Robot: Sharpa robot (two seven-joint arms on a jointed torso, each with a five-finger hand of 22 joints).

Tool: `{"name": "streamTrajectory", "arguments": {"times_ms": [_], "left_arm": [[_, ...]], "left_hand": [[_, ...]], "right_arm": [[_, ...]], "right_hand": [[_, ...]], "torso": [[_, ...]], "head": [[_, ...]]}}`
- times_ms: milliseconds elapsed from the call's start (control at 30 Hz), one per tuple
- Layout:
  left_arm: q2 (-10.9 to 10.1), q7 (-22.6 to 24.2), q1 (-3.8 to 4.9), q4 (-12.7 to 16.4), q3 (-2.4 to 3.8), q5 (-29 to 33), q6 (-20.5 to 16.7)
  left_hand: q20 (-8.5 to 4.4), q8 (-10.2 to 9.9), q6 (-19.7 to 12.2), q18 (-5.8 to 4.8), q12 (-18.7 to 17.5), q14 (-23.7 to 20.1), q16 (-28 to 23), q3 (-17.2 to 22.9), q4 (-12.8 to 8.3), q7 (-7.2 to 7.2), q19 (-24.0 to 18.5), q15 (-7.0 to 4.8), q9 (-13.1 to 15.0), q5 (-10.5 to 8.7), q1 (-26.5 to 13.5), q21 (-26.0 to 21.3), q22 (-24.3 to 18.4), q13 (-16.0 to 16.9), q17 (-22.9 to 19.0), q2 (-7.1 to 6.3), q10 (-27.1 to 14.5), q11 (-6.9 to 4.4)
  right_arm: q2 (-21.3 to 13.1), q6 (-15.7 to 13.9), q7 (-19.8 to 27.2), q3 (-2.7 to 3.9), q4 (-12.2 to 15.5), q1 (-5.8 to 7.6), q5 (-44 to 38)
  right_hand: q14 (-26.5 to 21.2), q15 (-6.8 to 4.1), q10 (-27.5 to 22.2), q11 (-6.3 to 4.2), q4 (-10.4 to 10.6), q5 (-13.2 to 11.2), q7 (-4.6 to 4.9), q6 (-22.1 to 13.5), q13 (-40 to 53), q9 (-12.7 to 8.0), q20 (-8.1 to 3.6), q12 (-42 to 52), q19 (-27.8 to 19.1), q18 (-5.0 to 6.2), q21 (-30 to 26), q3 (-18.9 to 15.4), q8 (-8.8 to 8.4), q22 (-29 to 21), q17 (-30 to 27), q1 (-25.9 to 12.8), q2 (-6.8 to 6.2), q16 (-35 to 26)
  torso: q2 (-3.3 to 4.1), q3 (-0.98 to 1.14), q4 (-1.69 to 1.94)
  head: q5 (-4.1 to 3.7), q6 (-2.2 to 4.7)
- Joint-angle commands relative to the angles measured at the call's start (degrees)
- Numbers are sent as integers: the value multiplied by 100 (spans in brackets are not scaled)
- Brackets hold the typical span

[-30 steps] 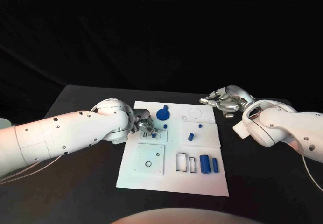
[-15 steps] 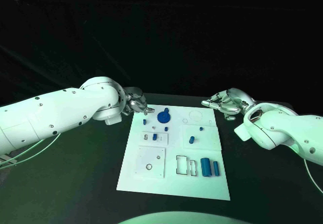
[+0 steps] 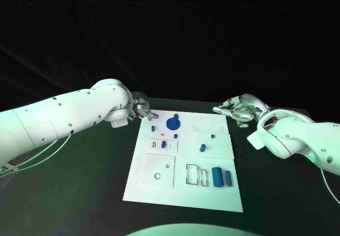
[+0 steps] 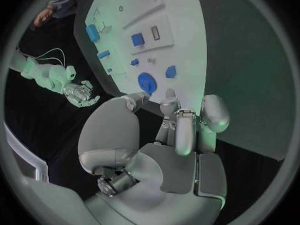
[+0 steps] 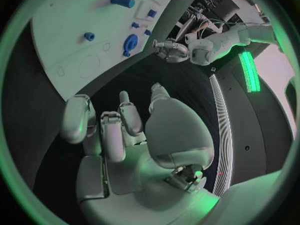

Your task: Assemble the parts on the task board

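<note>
A matte black table (image 3: 85, 182) under a dark backdrop carries the flat white rectangular task board (image 3: 185, 162). Nearest on it lie two blue cylindrical parts (image 3: 221, 177) side by side; farther back, one round blue disc part (image 3: 172, 122). Beyond the far corners — left hand (image 3: 140, 109) and right hand (image 3: 234, 110), both empty, fingers loosely apart.

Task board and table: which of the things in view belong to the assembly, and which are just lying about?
Belong to the job:
- task board
- round blue part near its far edge
- small blue part mid-board
- two blue cylinders at its near right
- left hand and right hand, both holding nothing

Lying about:
- only the black table itself; I see nothing loose on it.
</note>
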Motion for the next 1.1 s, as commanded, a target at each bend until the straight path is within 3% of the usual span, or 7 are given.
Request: {"name": "streamTrajectory", "arguments": {"times_ms": [33,400,1100], "left_arm": [[90,41,3,-135,-31,-62,493],[316,22,-24,-500,-118,-97,686],[437,21,-63,-705,-157,-45,756]], "left_hand": [[49,-11,81,26,-11,355,-21,-84,-5,-10,10,38,-29,1,12,-21,14,1,852,-28,-22,19],[45,11,168,30,-15,348,-28,-179,-2,-30,3,28,-57,-5,-19,-24,8,-17,838,-22,-32,4],[40,19,200,31,-29,338,-39,-215,-30,-43,-6,17,-84,7,94,-27,5,-44,819,25,-56,-9]], "right_arm": [[9,79,32,1,0,-4,-14],[21,81,36,1,-2,-10,-14],[33,88,37,1,-7,-16,-14]], "right_hand": [[381,26,-39,3,-9,37,-5,-26,5,-7,4,-5,-51,89,-29,-28,36,-4,607,-36,-7,-22],[381,26,-39,3,-9,37,-5,-26,5,-7,4,-5,-51,89,-29,-28,36,-4,607,-36,-7,-22],[381,25,-41,3,-10,38,-6,-28,1,-8,4,-7,-51,90,-33,-36,40,-4,605,-28,4,-24]], "torso": [[10,-8,-3],[3,1,1],[2,0,4]], "head": [[5,-9],[11,-36],[2,-60]]}}
